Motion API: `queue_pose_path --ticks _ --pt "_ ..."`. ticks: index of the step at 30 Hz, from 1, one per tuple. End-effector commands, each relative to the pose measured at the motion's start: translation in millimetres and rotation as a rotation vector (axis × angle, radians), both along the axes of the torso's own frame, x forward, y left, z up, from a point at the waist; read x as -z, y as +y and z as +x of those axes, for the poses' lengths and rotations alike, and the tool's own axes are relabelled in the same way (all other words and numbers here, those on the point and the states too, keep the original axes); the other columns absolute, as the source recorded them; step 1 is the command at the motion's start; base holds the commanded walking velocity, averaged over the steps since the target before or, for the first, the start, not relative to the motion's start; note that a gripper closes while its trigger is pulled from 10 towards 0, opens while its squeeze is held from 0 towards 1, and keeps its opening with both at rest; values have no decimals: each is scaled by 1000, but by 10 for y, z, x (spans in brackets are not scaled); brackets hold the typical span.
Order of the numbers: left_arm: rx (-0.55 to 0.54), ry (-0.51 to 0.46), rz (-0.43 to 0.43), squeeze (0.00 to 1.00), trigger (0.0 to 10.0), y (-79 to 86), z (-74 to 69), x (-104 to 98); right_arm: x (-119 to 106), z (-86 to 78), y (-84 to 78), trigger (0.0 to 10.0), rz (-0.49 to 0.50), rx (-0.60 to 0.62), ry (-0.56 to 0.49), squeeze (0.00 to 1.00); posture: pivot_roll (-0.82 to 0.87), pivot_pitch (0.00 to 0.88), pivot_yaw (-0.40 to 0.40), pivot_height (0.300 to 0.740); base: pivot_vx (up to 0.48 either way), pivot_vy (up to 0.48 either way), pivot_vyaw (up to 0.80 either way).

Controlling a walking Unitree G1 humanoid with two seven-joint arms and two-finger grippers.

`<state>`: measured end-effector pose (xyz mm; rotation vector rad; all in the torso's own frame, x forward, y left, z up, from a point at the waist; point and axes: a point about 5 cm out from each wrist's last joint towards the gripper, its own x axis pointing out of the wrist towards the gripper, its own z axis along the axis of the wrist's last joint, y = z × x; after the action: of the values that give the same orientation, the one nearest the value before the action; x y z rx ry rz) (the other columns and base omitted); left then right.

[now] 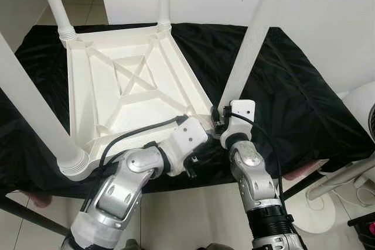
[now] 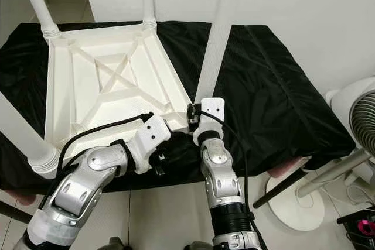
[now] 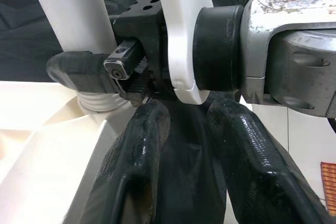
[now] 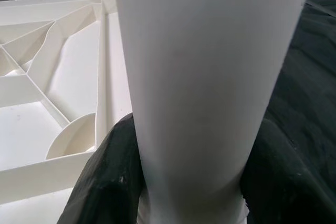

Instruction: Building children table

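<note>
The white plastic children's table [image 1: 126,95] lies upside down on the black-draped bench [image 1: 293,103], all four legs standing in its corners. The right claw [image 1: 218,122] pinches the near-right white leg [image 1: 249,45] at its base; the left claw [image 3: 184,171] hangs spread and empty just beside it. Probably only seating and flipping remain.

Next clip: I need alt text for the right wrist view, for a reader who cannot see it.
The right hand grips the base of a thick white table leg, one black finger on each side of it. Behind lies the ribbed underside of the upturned white tabletop, resting on a black cloth.
</note>
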<state>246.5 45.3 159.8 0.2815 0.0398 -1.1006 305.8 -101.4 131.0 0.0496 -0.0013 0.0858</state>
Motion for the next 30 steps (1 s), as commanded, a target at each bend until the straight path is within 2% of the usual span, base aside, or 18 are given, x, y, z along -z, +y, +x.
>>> queue_pose_path --ticks 1,2,7,9,10,11,12,13,14,16,17,19,21,25,27,30 --pt "-42 -6 1 0 10000 -3 6 11 130 -42 12 10000 9 0 78 165 -79 7 -28 740 0 0 0" --pt "-41 -7 2 0 10000 -5 8 11 119 -49 7 10000 18 -9 76 1000 -77 5 -31 740 0 0 0" --pt "-46 -9 1 0 10000 -1 15 7 41 -69 -34 10000 57 -19 28 1000 -72 1 -36 740 0 0 0" --pt "-52 -8 0 0 10000 4 11 10 -13 -92 -138 10000 70 -36 -15 1000 -71 0 -37 740 0 0 0" --pt "-52 -8 0 0 10000 4 11 10 -13 -92 -138 10000 70 -36 -15 1000 -71 0 -37 740 0 0 0" --pt "-55 -8 1 0 10000 7 9 13 -17 -104 -188 10000 51 -69 -29 67 -70 0 -39 740 0 0 0" --pt "-55 -8 1 0 10000 7 9 13 -17 -104 -188 10000 51 -69 -29 67 -70 0 -39 740 0 0 0" --pt "-58 -9 0 0 10000 11 13 12 -6 -118 -257 10000 22 -112 -42 0 -69 0 -41 740 0 0 0" --pt "-58 -9 0 0 10000 11 13 12 -6 -118 -257 10000 22 -112 -42 0 -69 0 -41 740 0 0 0" --pt "-63 -12 0 0 10000 12 26 8 25 -123 -393 10000 -43 -223 -48 0 -71 0 -40 740 0 0 0" --pt "-63 -12 0 0 10000 12 26 8 25 -123 -393 10000 -43 -223 -48 0 -71 0 -40 740 0 0 0" --pt "-64 -13 0 0 10000 11 39 5 27 -84 -515 10000 -75 -312 -46 0 -73 0 -37 740 0 0 0" --pt "-64 -13 0 0 10000 11 39 5 27 -84 -515 10000 -75 -312 -46 0 -73 0 -37 740 0 0 0" --pt "-59 -17 0 0 10000 8 51 -4 -1 -6 -555 10000 -115 -442 -49 0 -79 0 -24 740 0 0 0" --pt "-59 -17 0 0 10000 8 51 -4 -1 -6 -555 10000 -115 -442 -49 0 -79 0 -24 740 0 0 0" --pt "-55 -25 2 0 10000 6 77 -23 -1 135 -479 10000 -178 -598 -38 0 -77 0 -9 740 0 0 0"
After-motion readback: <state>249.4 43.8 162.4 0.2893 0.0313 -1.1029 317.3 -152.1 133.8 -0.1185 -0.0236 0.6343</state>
